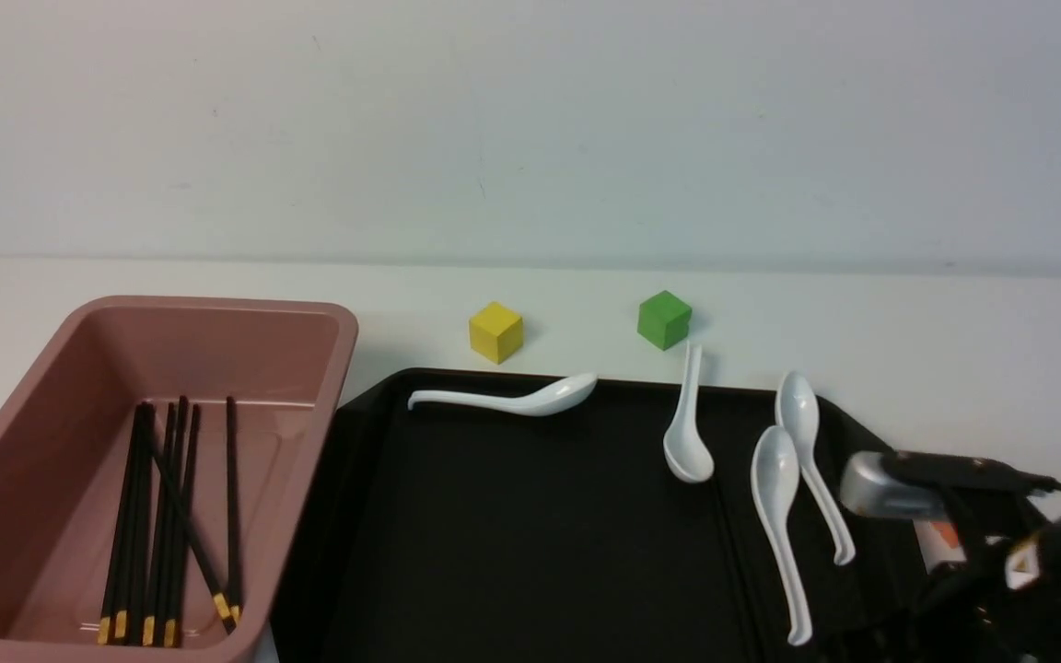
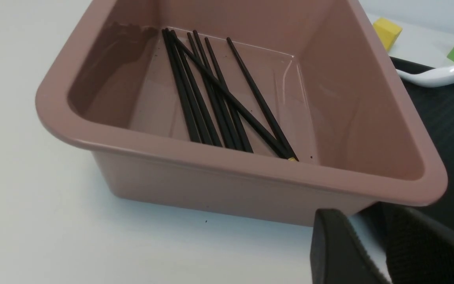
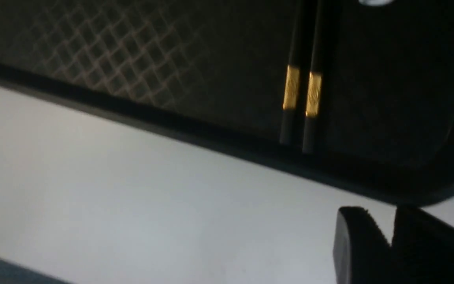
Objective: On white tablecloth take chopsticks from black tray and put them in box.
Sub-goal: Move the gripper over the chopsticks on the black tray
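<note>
Chopsticks (image 1: 171, 516): thin black sticks with gold bands. Most lie in the box (image 1: 217, 304); one pair lies on the black tray (image 1: 512, 534).
Front view, layout: box at left on the white tablecloth (image 1: 908, 322), tray beside it. Four white spoons (image 1: 775, 516) at the tray's far and right parts. Yellow cube (image 1: 495, 331) and green cube (image 1: 663, 319) behind the tray.
Front view, arms: only the right arm (image 1: 1046, 552) shows, low over the tray's right end. Its fingers are hidden here. Left arm out of frame.
Front view, gap: tray pair not made out, black on black.
Left wrist view: looks into the box (image 2: 250, 161). Chopsticks (image 2: 211, 90) lie roughly parallel on its floor, one crossing the rest.
Left gripper (image 2: 365, 215): outside the box's near corner, fingers close together with a narrow slit, empty.
Right wrist view: the only view showing the tray pair (image 3: 292, 86). Side by side with a small gap between, butt ends near the tray (image 3: 112, 59) rim, tablecloth (image 3: 132, 189) beyond.
Right gripper (image 3: 393, 215): over the cloth just outside the rim, fingers nearly together, nothing between them.
Handling (judged): light, stiff, smooth, likely to roll or slip. Flat on the tray, so little room under them.
Grip spot (judged): across both sticks around the gold bands, fingers either side of the pair, so they lift together.
Progress (judged): nearly done; this pair is left.
</note>
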